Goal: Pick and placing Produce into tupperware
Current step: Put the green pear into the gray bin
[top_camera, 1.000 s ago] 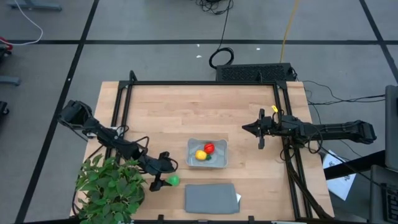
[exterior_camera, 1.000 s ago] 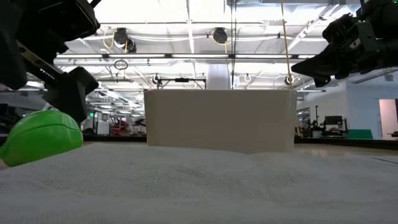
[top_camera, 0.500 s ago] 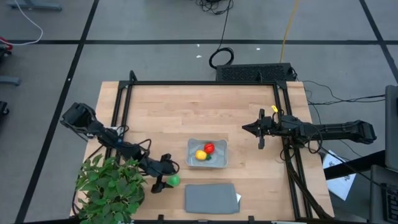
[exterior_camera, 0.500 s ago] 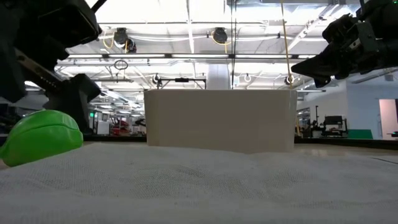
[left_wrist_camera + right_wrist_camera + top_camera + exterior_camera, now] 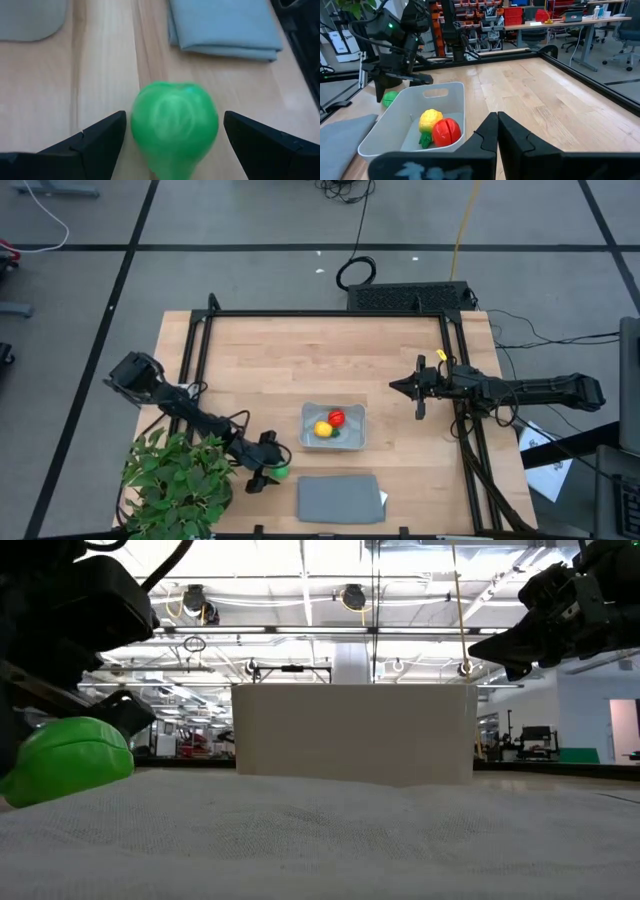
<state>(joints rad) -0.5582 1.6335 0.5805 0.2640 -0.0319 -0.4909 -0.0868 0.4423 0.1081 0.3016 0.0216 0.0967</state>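
Note:
The round green piece point(image 5: 174, 125) rests on the wood table near the front edge point(image 5: 283, 471). My left gripper point(image 5: 174, 117) is open, with one finger on each side of the piece and a narrow gap on both sides. The translucent tupperware point(image 5: 350, 438) sits at mid-table. It holds the round red piece point(image 5: 337, 417) and the yellow piece with a green tip point(image 5: 322, 428). My right gripper point(image 5: 397, 387) is shut and hovers above the table to the right of the tray. In its wrist view point(image 5: 497, 125) the tray point(image 5: 435, 90) lies ahead.
A folded grey cloth point(image 5: 340, 498) lies just right of the green piece, near the front edge. A leafy plant point(image 5: 178, 485) stands at the front left corner beside my left arm. A black frame rail point(image 5: 330, 313) borders the table.
My left gripper has moved toward the table's near edge and down, and its open fingers now stand around the green piece. The green piece has stayed where it was.

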